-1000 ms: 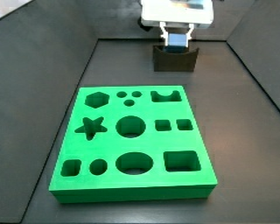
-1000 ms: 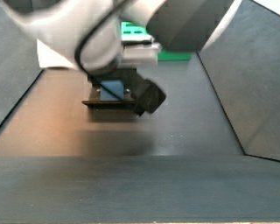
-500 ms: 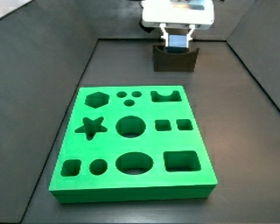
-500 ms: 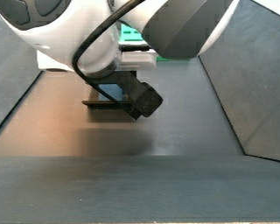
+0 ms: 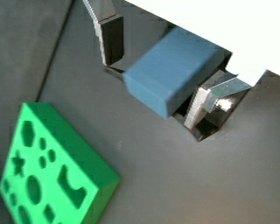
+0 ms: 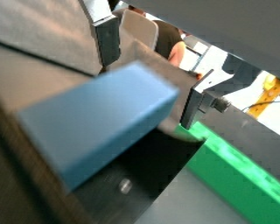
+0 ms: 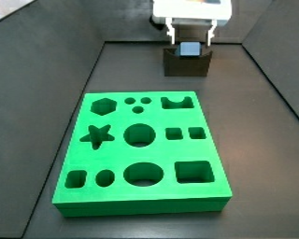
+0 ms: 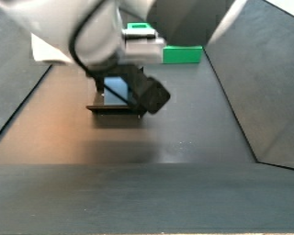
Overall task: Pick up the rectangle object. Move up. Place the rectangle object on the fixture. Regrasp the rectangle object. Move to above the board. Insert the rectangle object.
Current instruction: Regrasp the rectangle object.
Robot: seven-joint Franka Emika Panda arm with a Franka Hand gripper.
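Wrist views both showed the block [image 5: 171,73] between the silver fingers [image 5: 209,101] of the gripper [image 5: 154,74], the plates standing apart from its two sides. The jaws were therefore judged to be open and releasing the block. In a side view the gripper [image 7: 190,37] was positioned directly above the fixture [image 7: 189,62], with the block [image 7: 190,48] at or just over the fixture's notch; whether it was seated there could not be told. The step in hand was judged to be placement on the fixture or the regrasp that follows. The next move would call for drawing the open gripper back from the block, leaving it at the fixture; the board [image 7: 142,155] lay well apart from the fixture, nearer the camera. The floor [image 7: 258,121] around the fixture was seen as a dark, matte sheet, enclosed by dark sloping walls [image 8: 254,73].
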